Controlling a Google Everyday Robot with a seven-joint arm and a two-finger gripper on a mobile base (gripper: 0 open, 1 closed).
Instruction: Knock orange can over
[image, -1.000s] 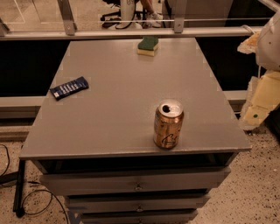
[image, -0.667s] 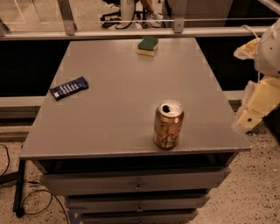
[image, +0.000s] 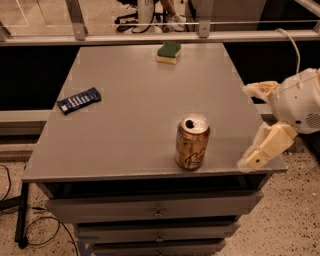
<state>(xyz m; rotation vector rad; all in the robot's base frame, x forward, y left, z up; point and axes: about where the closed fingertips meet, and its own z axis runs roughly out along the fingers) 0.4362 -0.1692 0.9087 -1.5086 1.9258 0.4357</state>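
Observation:
The orange can (image: 192, 142) stands upright near the front edge of the grey table (image: 130, 100), right of centre, its silver pull-tab top facing up. My gripper (image: 249, 126) is at the table's front right corner, to the right of the can and apart from it. It is open: one cream finger (image: 259, 89) points left over the table's right edge, the other finger (image: 265, 148) hangs lower by the front corner. Nothing is between them.
A green and yellow sponge (image: 169, 52) lies at the table's far edge. A dark blue flat packet (image: 79, 100) lies near the left side. Drawers (image: 155, 210) are below the tabletop. A metal rail (image: 150, 36) runs behind the table.
My gripper has moved left, from beside the table to its front right corner, closer to the can. The can, sponge and packet have not moved.

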